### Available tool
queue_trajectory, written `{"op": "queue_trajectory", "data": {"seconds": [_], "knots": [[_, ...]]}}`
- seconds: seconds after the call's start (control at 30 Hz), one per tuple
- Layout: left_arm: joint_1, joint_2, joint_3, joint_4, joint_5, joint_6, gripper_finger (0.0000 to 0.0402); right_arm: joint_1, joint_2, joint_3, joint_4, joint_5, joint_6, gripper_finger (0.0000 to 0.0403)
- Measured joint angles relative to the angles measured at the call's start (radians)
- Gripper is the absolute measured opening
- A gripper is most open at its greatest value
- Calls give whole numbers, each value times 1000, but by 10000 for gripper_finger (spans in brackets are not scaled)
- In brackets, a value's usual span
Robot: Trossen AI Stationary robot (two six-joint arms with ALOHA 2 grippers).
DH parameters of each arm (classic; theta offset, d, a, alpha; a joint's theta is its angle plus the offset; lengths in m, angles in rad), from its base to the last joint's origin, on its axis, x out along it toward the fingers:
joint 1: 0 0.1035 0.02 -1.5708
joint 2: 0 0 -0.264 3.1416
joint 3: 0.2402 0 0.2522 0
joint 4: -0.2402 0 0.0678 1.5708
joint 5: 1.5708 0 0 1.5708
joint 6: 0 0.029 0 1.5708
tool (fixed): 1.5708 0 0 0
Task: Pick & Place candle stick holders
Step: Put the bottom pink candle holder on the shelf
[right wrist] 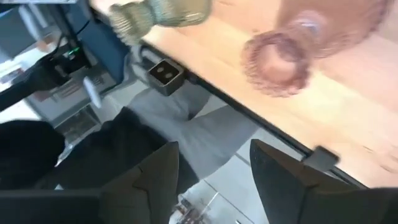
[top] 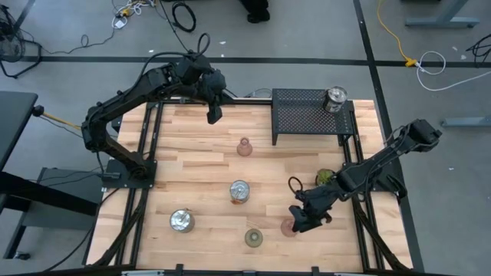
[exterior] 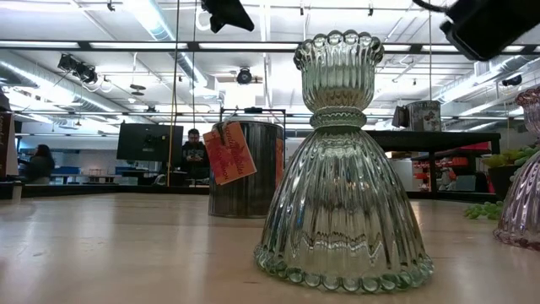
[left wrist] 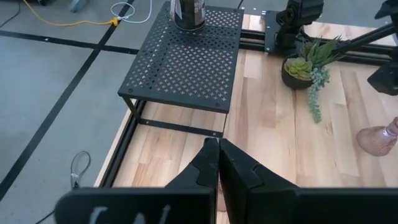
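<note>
The right hand (top: 298,220), fingers apart, hovers beside a pinkish holder (top: 288,227) near the tabletop's (top: 199,153) front edge. The left hand (top: 214,113), fingers together, waits near the back edge.

Right in front of you a ribbed green glass holder (exterior: 343,169) stands upright on the bench (exterior: 126,253). Behind it to the left sits a silver holder (exterior: 253,169) with an orange tag (exterior: 229,153). A pink holder (exterior: 523,186) shows at the right edge (partly cut off). A person (exterior: 193,154) sits far back.
</note>
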Motion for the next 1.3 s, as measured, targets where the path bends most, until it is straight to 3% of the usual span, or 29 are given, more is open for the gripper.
{"op": "queue_trajectory", "data": {"seconds": [0.4, 1.03, 1.13, 1.3], "knots": [[4, 0, 0, -2, 0, 16, 12, -27, 1, 0, -151, 38, 60, 192], [4, 0, 0, -15, 0, 41, 12, -32, 209, 4, -41, -8, 78, 185], [4, 0, 0, -15, 0, 41, 12, -40, 218, 5, -37, -10, 70, 151], [4, 0, 0, -15, 1, 42, 12, -52, 216, 5, -52, 2, 34, 31]]}}
